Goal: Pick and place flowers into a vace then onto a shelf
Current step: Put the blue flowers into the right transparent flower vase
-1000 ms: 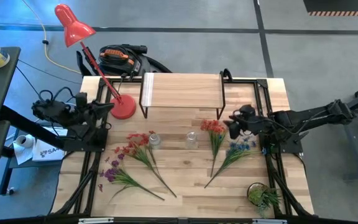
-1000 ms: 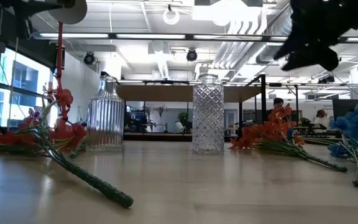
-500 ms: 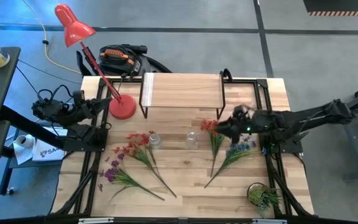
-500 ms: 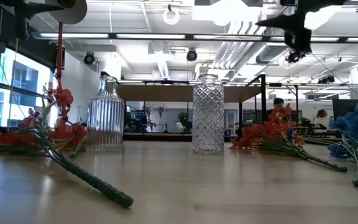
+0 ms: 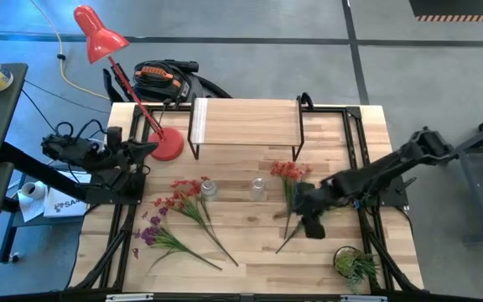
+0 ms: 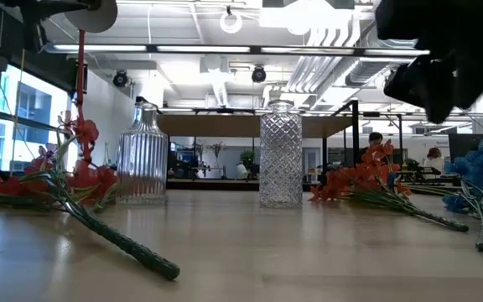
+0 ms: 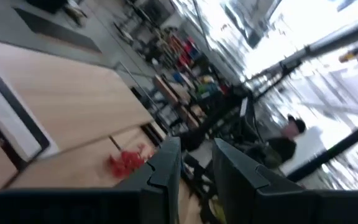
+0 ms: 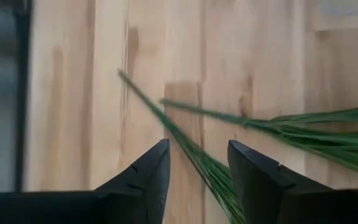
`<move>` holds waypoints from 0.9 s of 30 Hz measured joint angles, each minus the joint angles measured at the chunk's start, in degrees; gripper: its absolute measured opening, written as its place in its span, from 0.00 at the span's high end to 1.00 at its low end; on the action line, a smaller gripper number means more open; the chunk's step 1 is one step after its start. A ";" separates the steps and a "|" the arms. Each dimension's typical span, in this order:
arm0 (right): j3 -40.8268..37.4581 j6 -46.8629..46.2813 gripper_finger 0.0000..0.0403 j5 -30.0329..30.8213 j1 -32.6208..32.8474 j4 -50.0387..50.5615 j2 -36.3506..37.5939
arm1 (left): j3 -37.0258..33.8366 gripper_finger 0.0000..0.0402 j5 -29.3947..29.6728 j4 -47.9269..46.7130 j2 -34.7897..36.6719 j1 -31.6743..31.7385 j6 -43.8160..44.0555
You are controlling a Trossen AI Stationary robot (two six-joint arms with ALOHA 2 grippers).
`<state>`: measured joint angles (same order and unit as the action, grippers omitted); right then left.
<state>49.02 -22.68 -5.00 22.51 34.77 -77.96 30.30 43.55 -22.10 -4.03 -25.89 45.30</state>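
Flowers: two sprays [image 5: 296, 201] with thin green stems, one with orange-red blossoms, one with blue, lying close together on the bench [image 5: 250, 243] near its right edge.
My right gripper [image 5: 311, 220]: above the stems, fingers [image 8: 143, 177] set a narrow gap apart, holding nothing; one stem [image 8: 191, 152] runs into the gap.
My left gripper [image 5: 145, 147]: waiting at the left edge, fingers slightly apart.
Shelf [image 5: 246, 122]: at the back edge.
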 joint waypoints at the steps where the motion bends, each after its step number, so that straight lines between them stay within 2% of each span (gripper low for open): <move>1: 0.84 1.52 0.63 1.05 1.29 1.29 -1.73 | 0.00 0.68 -1.17 -0.68 0.00 0.00 0.00; 4: 2.82 4.98 0.62 2.91 4.42 5.21 -6.30 | 0.00 0.68 -3.40 -2.56 0.00 0.02 0.02; 10: 7.51 2.86 0.57 3.71 6.96 7.15 -13.33 | 0.00 0.68 -5.24 -4.96 0.04 0.00 0.02; 13: 10.89 -12.87 0.56 6.94 6.90 11.16 -15.29 | 0.00 0.68 -5.27 -5.53 0.04 0.00 0.02; 17: 12.34 -50.64 0.55 10.25 6.94 15.75 -15.13 | 0.00 0.68 -5.29 -5.53 0.04 0.00 0.02; 19: 12.33 -69.07 0.55 8.13 8.07 15.70 -14.68 | 0.00 0.68 -5.27 -5.57 0.04 0.00 0.00; 21: 11.90 -82.36 0.55 2.67 8.93 12.85 -14.56 | 0.00 0.68 -5.25 -6.10 0.04 0.00 0.00; 24: 11.54 -88.98 0.55 -4.95 8.78 7.68 -15.93 | 0.00 0.68 -4.45 -7.39 0.04 0.00 0.00; 27: 11.48 -89.21 0.55 -4.98 7.51 7.77 -17.01 | 0.00 0.68 -4.03 -8.58 0.04 0.00 -0.01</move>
<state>60.50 -111.89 -9.98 30.02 42.55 -94.97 30.30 39.53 -30.68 -3.99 -25.89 45.29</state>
